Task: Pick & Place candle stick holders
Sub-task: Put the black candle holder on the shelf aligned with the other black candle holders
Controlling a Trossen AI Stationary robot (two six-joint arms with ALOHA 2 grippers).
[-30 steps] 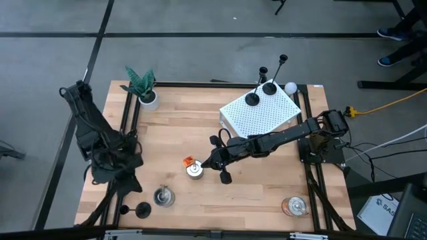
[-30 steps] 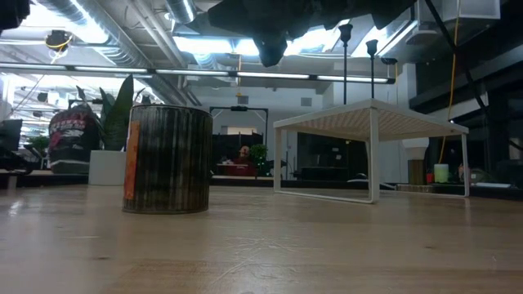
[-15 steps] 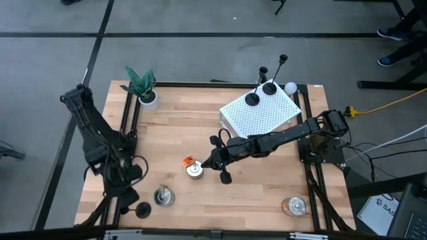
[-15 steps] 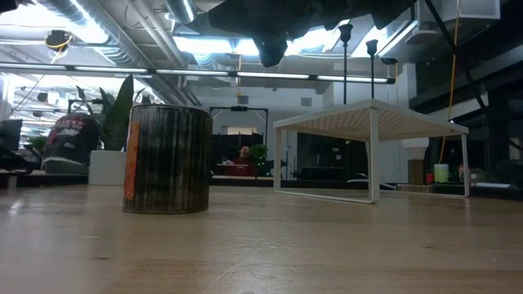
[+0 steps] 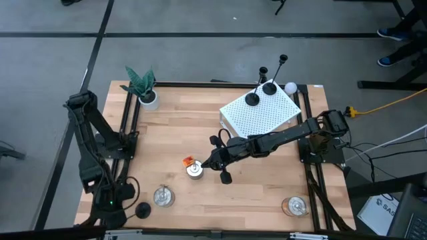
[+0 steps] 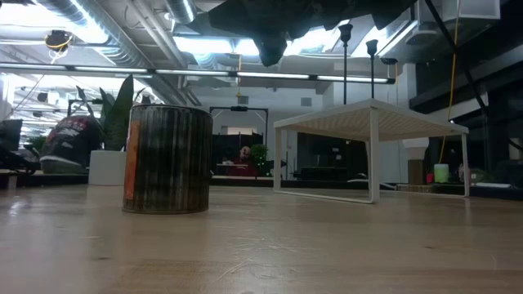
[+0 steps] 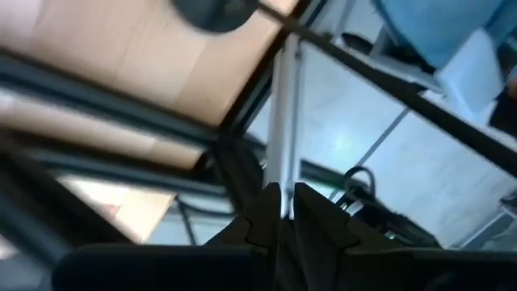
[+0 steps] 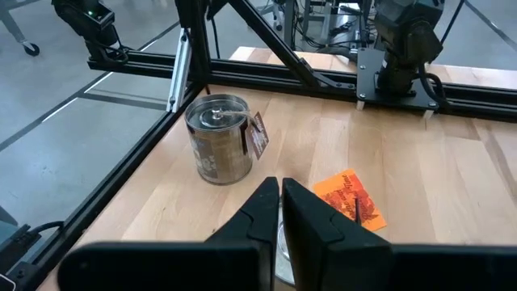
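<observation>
Two slim black candle stick holders (image 5: 252,99) (image 5: 270,87) stand by their round bases on the white perforated rack (image 5: 260,115) at the far right. Their stems also show in the low view (image 6: 345,61). A third holder (image 5: 142,210) stands on the table near the front left corner. My left gripper (image 7: 280,202) is shut and empty, at the table's near left corner (image 5: 115,213), beside that holder. My right gripper (image 8: 280,198) is shut and empty, held above the table's middle (image 5: 213,160), next to a can.
A can (image 5: 194,171) with an orange tag (image 8: 349,198) sits mid-table. A second can (image 5: 163,196) stands front left and a shiny round container (image 5: 295,206) front right. A potted plant (image 5: 142,87) and a white ball (image 5: 290,87) stand at the far edge.
My left arm has drawn back along the table's left side toward the near edge, and its gripper has gone to the near left corner. The holders and my right arm have stayed where they were.
</observation>
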